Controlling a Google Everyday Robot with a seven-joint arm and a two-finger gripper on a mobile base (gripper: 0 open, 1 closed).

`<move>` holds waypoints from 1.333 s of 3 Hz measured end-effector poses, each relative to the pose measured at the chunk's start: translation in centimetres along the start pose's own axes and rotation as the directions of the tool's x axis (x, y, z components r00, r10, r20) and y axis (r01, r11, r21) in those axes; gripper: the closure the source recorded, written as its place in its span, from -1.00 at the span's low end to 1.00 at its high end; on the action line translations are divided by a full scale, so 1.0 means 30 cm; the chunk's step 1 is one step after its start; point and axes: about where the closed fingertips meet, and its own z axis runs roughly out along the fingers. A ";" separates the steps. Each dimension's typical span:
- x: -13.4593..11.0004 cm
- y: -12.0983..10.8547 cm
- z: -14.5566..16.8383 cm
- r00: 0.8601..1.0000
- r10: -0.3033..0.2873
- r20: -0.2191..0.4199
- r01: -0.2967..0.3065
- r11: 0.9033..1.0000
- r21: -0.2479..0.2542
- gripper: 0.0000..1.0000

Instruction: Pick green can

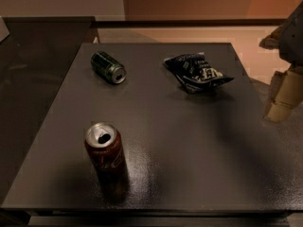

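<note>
The green can (108, 66) lies on its side at the far left of the dark table (189, 141), its silver top facing front right. The red-brown cola can (105, 152) stands upright at the front left, its top opened. My gripper (283, 96) is at the right edge of the view, beyond the table's right side, far from the green can and holding nothing.
A dark blue-black snack bag (196, 72) with white print lies at the far right of the table. A darker counter (33, 79) adjoins the table on the left. A tan floor and wall lie behind.
</note>
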 end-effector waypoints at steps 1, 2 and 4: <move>0.000 0.000 0.000 1.000 0.000 0.000 0.000 1.000 0.000 -1.00; -0.016 -0.011 -0.005 1.000 -0.003 -0.003 0.003 1.000 -0.002 -1.00; -0.172 -0.108 0.036 0.999 0.026 0.037 -0.026 1.000 0.002 -1.00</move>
